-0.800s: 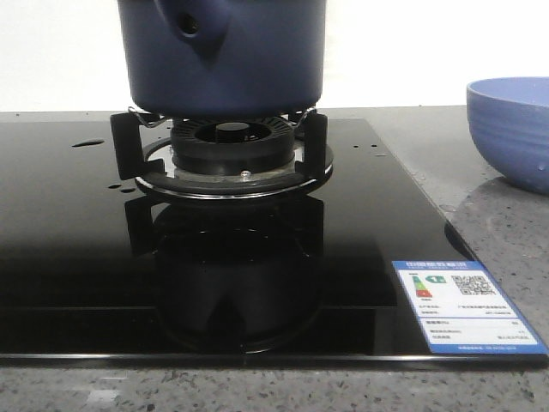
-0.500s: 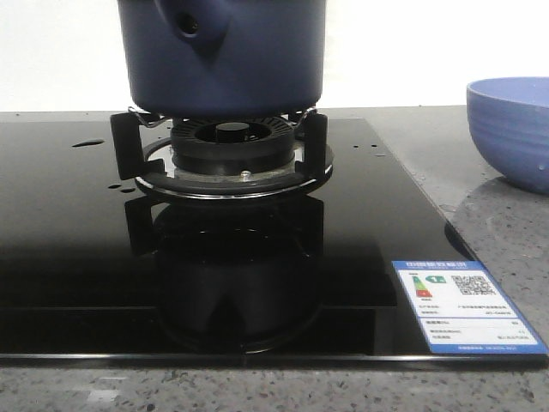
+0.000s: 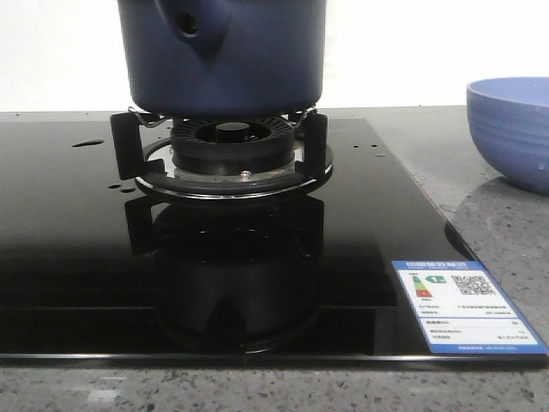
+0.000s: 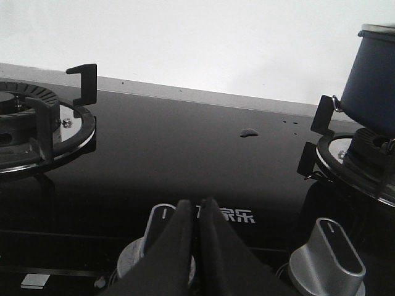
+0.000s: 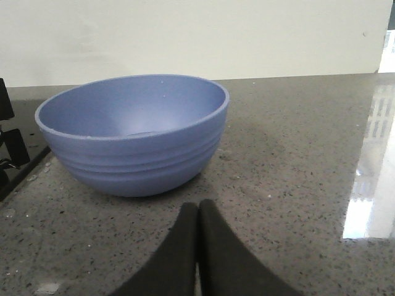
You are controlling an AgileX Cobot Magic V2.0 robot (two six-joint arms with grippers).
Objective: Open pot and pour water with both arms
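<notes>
Fingers of the left gripper (image 4: 197,213) are pressed together and hold nothing. It hangs low over the black stove top (image 4: 185,154), just above a silver knob (image 4: 162,223). The pot (image 4: 374,77) sits on a burner (image 4: 364,163) off to one side of that gripper, with a small puddle of water (image 4: 249,132) on the glass between them.

The right gripper (image 5: 197,219) is closed too, and empty. It points at the light blue bowl (image 5: 133,132) on the grey counter (image 5: 296,160); the pot does not show in its view.

From the front, the pot (image 3: 223,51) stands upright on its burner (image 3: 232,154) and the bowl (image 3: 513,129) sits well off to its right. So the left arm looks nearer the pot. The pot's top is cut off in the front view, so the lid cannot be seen.
</notes>
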